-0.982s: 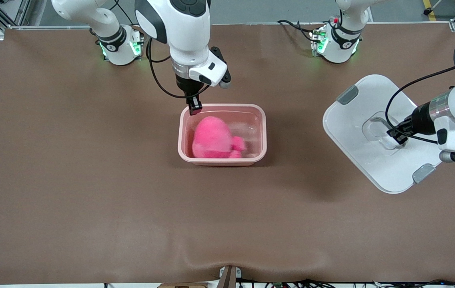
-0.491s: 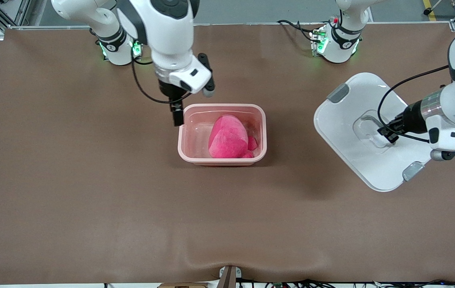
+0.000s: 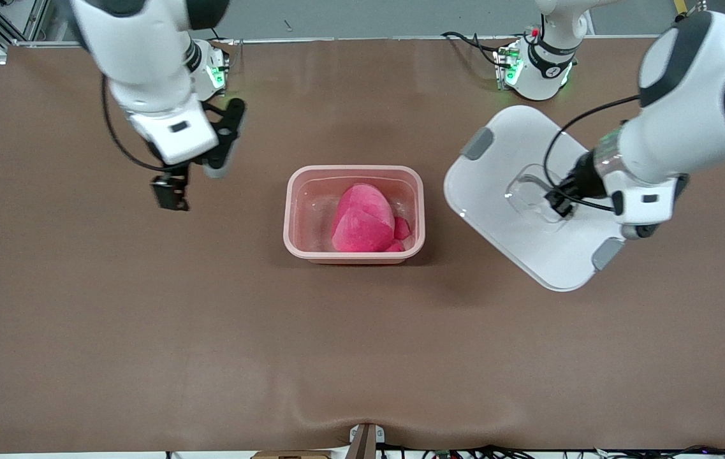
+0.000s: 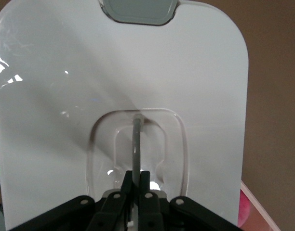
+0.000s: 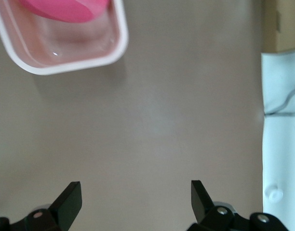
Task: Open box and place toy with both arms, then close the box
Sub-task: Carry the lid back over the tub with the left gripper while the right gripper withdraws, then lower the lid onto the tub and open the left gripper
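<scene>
Toy [image 3: 362, 220] in box [image 3: 354, 256], left pincer [image 3: 560, 203] gripping lid [image 3: 502, 236]

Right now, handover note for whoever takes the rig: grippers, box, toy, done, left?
Left gripper: shut on the lid's handle, holding the lid up in the air over the table toward the left arm's end, beside the tub.
Right gripper: open, empty, over bare table toward the right arm's end.
Tub: open, mid-table.
Toy: inside the tub.
Done: box opened, toy placed.
Left: bring the lid over the tub, seat it, probably press the grey clips shut.
</scene>
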Robot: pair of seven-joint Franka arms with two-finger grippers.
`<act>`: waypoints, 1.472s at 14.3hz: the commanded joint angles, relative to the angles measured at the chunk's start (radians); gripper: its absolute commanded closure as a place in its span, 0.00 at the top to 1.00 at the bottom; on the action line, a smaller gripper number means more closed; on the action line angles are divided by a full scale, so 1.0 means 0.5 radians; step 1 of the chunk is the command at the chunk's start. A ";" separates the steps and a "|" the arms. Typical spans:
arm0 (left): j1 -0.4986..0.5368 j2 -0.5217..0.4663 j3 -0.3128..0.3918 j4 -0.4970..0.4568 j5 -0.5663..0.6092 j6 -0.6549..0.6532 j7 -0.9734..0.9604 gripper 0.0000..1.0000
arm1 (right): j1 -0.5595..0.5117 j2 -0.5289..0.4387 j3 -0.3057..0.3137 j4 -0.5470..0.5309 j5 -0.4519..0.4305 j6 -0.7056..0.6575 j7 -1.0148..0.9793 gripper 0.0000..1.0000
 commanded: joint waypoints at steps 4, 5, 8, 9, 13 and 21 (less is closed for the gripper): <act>-0.427 0.171 0.003 0.000 0.069 0.365 -0.752 0.00 | -0.361 -0.078 0.044 -0.028 0.120 -0.122 0.242 1.00; -0.510 0.217 0.003 0.000 0.124 0.423 -0.896 0.00 | -0.444 -0.075 0.041 -0.028 0.193 -0.162 0.297 1.00; -0.728 0.373 0.006 0.010 0.356 0.586 -1.372 0.00 | -0.610 -0.096 0.035 -0.041 0.231 -0.212 0.474 1.00; -0.789 0.407 0.009 0.010 0.446 0.592 -1.498 0.00 | -0.650 -0.111 0.032 -0.041 0.231 -0.233 0.597 1.00; -0.971 0.475 0.016 0.013 0.651 0.770 -2.056 0.00 | -0.776 -0.130 -0.271 -0.031 0.534 -0.252 0.748 1.00; -1.204 0.668 0.019 0.126 1.011 0.878 -2.827 0.00 | -1.250 -0.228 0.073 0.005 0.483 -0.405 1.620 1.00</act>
